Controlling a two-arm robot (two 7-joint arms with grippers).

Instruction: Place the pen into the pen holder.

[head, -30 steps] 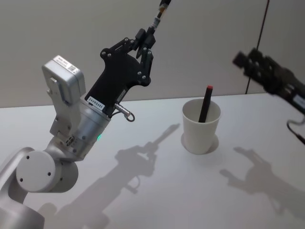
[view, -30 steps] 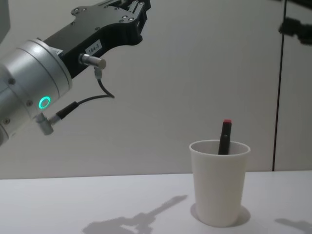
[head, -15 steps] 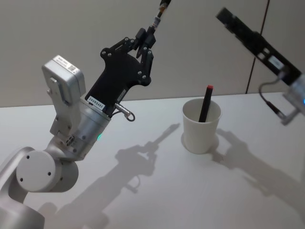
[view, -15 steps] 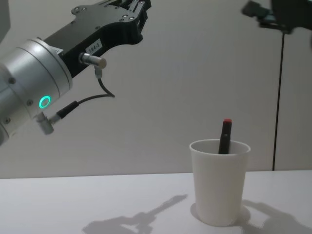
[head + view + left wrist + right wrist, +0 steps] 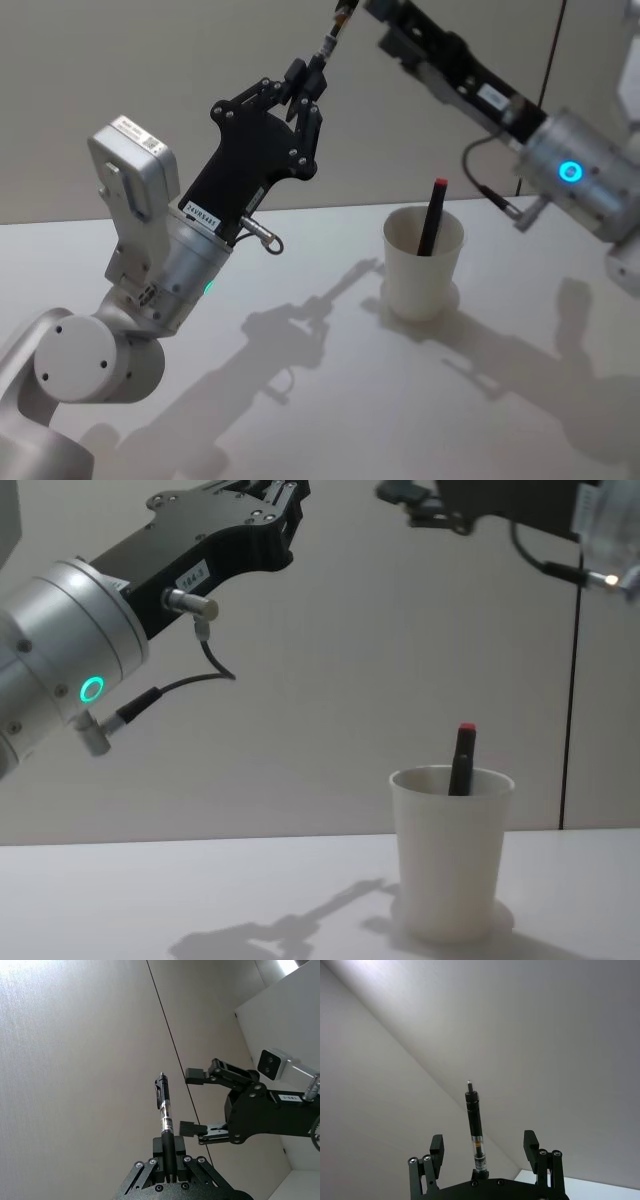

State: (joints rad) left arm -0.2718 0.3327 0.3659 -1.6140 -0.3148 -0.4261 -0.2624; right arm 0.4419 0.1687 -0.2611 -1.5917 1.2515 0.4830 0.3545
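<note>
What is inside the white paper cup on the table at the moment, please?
A dark pen with a red top stands inside the pen holder, leaning against its rim. Its upper part sticks out above the rim; the lower part and the cup's bottom are hidden by the wall.

Matt white paper pen holder; smooth matt table.

A white table stands against a plain beige wall with one dark vertical seam

Both arms are silver cylinders with glowing rings, green on the left, blue on the right. Each black pincer, left pincer and right pincer, has silver screws, a white label and a thin black cable.
</note>
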